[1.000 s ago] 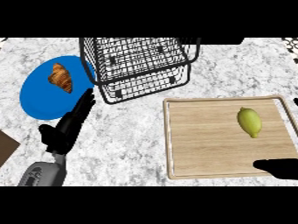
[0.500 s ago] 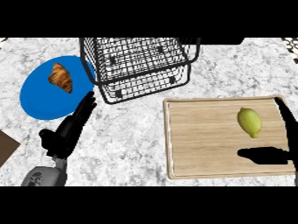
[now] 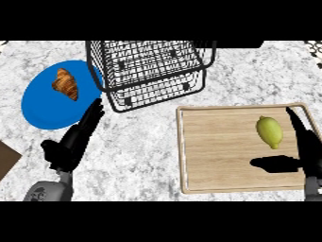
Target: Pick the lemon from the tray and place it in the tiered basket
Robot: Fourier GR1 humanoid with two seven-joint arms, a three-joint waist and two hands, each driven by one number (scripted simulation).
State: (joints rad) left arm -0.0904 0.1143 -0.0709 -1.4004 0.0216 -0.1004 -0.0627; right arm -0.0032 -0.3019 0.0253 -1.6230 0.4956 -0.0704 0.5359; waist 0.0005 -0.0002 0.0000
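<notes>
Step in hand, by my judgement: the approach to the pick. The yellow-green oval lemon (image 3: pixel 269 132) lies ungrasped near the right edge of the pale wooden tray (image 3: pixel 219 156). The right robot hand (image 3: pixel 308 156) stands just beside it, fingers straight, thumb spread, holding nothing. Next move calls for closing round the lemon, then lifting toward the black wire tiered basket (image 3: pixel 153 71) at the tabletop's far edge. The left robot hand (image 3: pixel 72 142) rests open.

Black left hand (image 3: pixel 71 147), grey forearm (image 3: pixel 48 191); black right hand (image 3: pixel 309 156).
</notes>
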